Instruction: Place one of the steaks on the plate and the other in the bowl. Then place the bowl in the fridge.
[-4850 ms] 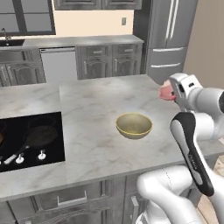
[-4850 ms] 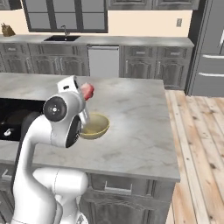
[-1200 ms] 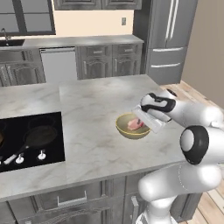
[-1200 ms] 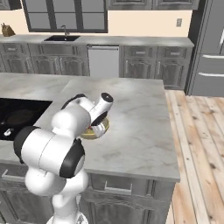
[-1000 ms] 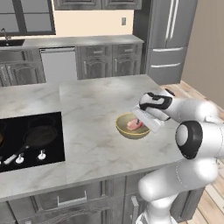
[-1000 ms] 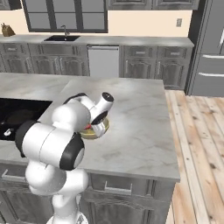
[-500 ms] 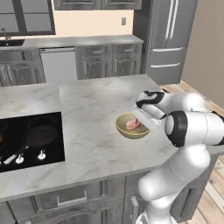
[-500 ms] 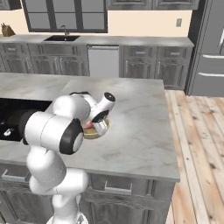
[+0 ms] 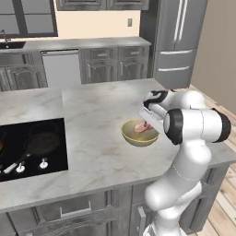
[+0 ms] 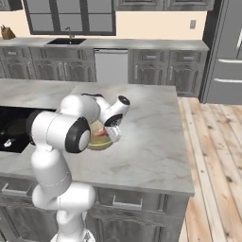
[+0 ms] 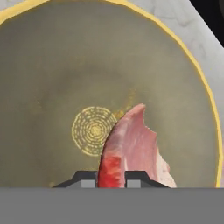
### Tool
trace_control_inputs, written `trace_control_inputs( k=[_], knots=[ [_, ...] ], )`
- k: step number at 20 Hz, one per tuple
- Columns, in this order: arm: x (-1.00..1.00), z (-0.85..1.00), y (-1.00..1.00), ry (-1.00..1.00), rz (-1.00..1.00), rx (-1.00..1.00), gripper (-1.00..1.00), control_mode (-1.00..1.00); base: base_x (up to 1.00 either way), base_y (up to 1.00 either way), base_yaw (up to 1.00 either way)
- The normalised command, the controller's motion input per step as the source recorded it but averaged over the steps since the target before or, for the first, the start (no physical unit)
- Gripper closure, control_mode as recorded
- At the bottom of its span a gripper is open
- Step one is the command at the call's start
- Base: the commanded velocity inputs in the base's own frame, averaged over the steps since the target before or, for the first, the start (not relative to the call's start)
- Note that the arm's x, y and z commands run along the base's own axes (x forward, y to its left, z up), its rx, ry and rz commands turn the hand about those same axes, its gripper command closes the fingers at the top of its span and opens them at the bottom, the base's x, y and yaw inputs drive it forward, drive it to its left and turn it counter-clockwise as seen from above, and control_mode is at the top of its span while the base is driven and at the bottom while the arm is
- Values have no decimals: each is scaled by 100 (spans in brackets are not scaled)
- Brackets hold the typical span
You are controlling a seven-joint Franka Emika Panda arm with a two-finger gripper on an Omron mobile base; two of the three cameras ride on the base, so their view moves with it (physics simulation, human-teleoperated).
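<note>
a black frying pan (image 9: 40,144) sits on the dark cooktop (image 9: 32,148) in the island counter (image 9: 92,110).

**Lighting and picture quality**

Even, diffuse rendered light, moderately bright; no glare. Soft faint shadow beneath the bowl (image 9: 140,134) on the marble counter (image 9: 92,147). Base views slightly soft and pixelated; the hand view's close-up is grainy, its edges blurred.

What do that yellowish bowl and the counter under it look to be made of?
The bowl looks like glazed ceramic: smooth olive-yellow inside, brighter rim, a ring pattern at its centre, though it could be plastic. The counter looks like polished marble or stone: pale grey with darker veins.
</note>
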Motion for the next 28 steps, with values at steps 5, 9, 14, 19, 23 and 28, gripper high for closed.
trace_control_inputs(
  k=[5, 9, 14, 19, 23, 28],
  knots=[
    [12, -15, 2, 1, 0, 0, -100, -100, 0, 0, 0],
    [0, -8, 17, 0, 0, 0, -100, -100, 0, 0, 0],
    [-26, 0, 21, -4, 3, 0, -100, -100, 0, 0, 0],
    [-61, 10, 18, -15, 6, 0, -100, -100, 0, 0, 0],
    [-78, 29, 4, -22, 2, 0, -100, -100, 0, 0, 0],
    [-63, 58, 36, -12, -2, -12, -100, -100, 0, 0, 0]
  ],
)
